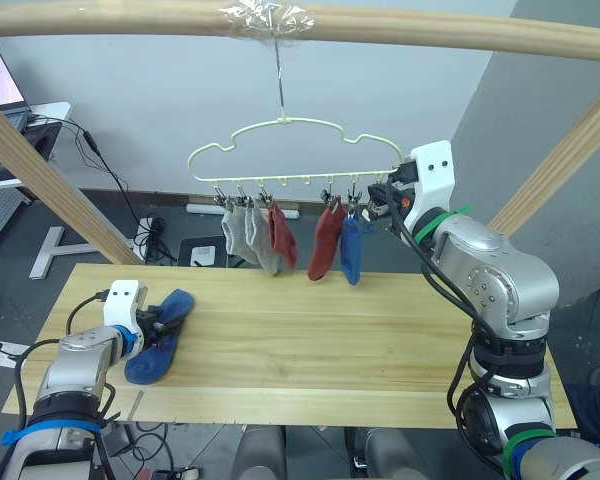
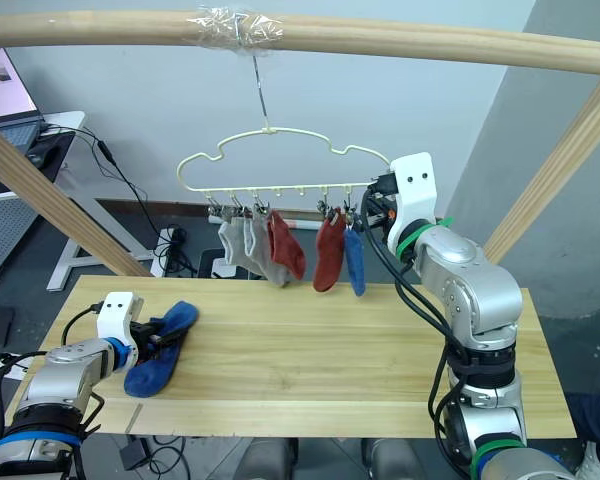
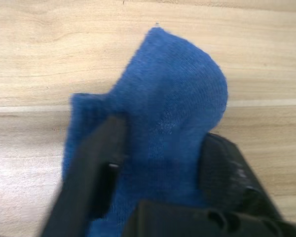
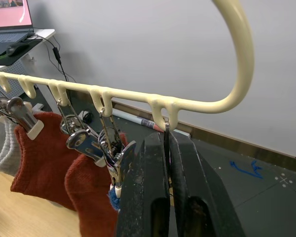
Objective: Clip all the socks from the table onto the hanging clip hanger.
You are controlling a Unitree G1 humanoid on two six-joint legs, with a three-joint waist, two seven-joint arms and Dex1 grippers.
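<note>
A blue sock (image 1: 160, 342) lies at the left end of the table (image 1: 330, 340), and my left gripper (image 1: 164, 318) is closing on it, the fabric between the fingers (image 3: 96, 168). The pale-yellow clip hanger (image 1: 280, 125) hangs by its hook from the rail. Clipped to it are two grey socks (image 1: 244, 236), two rust-red socks (image 1: 283, 234) (image 1: 325, 246) and one blue sock (image 1: 352, 250). My right gripper (image 4: 166, 143) is up at the hanger's right end, shut on the last metal clip, right beside the hung blue sock.
A round wooden rail (image 1: 430, 30) spans the top, with slanted posts at the left (image 1: 40, 170) and right (image 1: 560, 160). Behind at the left stands a desk with a laptop (image 1: 0, 85). Cables lie on the floor (image 1: 150, 240).
</note>
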